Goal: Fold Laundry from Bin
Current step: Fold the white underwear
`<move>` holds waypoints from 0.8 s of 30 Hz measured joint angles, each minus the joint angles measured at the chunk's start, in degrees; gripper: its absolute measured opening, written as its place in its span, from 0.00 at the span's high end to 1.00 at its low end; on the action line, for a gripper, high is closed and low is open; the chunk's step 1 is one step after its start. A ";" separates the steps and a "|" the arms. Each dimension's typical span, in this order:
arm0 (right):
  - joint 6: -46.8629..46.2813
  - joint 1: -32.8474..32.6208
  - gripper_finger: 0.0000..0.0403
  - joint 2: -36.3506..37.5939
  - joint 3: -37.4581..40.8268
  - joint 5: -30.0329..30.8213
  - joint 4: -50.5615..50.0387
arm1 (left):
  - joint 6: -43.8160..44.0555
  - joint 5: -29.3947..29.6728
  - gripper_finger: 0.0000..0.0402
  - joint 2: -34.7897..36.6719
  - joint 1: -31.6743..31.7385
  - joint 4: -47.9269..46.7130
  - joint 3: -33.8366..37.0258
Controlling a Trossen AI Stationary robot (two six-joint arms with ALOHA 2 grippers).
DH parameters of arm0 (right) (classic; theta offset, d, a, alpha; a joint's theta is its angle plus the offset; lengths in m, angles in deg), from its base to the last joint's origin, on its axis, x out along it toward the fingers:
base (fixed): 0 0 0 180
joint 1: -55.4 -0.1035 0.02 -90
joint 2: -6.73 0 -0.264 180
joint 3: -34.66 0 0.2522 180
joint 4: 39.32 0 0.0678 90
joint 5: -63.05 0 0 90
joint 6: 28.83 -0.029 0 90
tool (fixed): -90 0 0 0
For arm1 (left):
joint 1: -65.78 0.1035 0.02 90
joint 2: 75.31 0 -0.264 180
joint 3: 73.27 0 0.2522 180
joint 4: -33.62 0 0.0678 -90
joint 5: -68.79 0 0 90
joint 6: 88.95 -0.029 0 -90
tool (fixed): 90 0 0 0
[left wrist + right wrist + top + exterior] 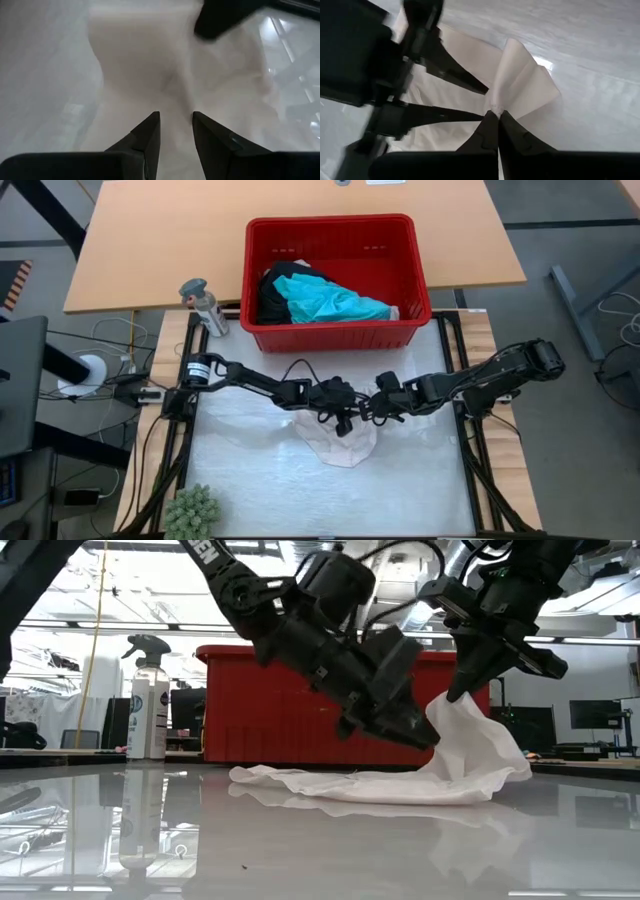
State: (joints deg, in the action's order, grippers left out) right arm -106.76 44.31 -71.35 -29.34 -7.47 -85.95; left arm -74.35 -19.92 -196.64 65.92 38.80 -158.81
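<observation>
Behind our glossy counter [240,480] sits the red bin [337,232] with the turquoise shirt [335,302]. Only our right wrist view shows our right hand [496,116] pinching the pale cloth [400,783] shut; our left hand [176,118] hovers over it, slightly parted, empty.

Little can be read. In the low view, at the top of the frame left of centre, white capital letters stand on the dark left robot arm [215,562], cut off by the frame edge; only "EN" shows. The clear plastic spray bottle [148,700] at the left carries a whitish label with dark print, illegible.
</observation>
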 joint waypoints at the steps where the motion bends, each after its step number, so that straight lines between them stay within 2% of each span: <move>1: 0.04 0.00 0.95 0.00 0.00 0.00 0.04 | 0.05 -0.45 0.74 -0.54 0.00 0.13 0.00; 11: 1.99 0.00 0.95 -0.02 0.00 0.00 2.21 | 1.03 -2.58 0.74 -2.06 0.04 4.01 -0.78; 24: 3.87 0.00 0.95 -0.02 0.00 -0.03 3.94 | 2.62 -2.55 0.74 -2.61 -0.15 6.03 -0.86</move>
State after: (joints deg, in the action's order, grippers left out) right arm -102.89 44.31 -71.37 -29.34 -7.50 -82.01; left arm -71.73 -22.47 -199.25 65.77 44.83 -159.67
